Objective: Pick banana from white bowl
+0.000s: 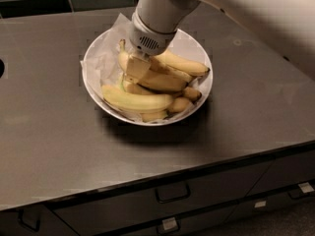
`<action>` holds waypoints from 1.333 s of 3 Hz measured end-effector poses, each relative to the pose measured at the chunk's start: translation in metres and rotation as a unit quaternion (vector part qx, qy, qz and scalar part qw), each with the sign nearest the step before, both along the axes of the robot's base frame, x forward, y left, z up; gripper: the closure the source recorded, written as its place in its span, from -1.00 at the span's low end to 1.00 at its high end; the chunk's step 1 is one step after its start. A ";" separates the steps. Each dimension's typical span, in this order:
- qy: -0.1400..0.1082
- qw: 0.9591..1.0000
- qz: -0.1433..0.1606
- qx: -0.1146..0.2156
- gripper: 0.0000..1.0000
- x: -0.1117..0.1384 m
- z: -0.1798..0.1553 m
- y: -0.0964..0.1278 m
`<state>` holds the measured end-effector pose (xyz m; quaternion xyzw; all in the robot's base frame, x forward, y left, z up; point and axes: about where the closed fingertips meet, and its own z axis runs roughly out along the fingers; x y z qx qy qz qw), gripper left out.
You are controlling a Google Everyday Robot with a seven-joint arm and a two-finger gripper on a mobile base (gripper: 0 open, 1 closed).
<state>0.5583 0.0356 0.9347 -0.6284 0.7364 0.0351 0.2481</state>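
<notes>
The wide white bowl (93, 58) with a crumpled paper liner stands on the dark counter and holds several bananas. The long yellow banana (165, 81) lies across the middle of the pile, its thin stem pointing up at the left. My gripper (135, 69) reaches down from the upper right into the bowl and rests on the left part of that banana. A paler long banana (138, 101) lies in front of it. Shorter dark-tipped bananas (189, 93) lie on the right side.
The bowl sits on a dark grey counter (49, 146). Drawers with handles (172, 193) run along the front below it. A dark tiled wall is at the back. My arm (162, 9) crosses the top right above the bowl.
</notes>
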 end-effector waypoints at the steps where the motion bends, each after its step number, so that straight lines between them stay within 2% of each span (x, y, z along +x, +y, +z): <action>1: 0.001 1.000 -0.001 0.000 0.62 0.001 -0.001 0.000; 2: 0.001 1.000 -0.001 0.000 0.99 0.001 -0.001 0.000; 3: 0.001 1.000 -0.001 0.000 1.00 0.000 -0.001 0.000; 4: -0.018 1.000 0.010 0.006 1.00 -0.010 0.020 -0.002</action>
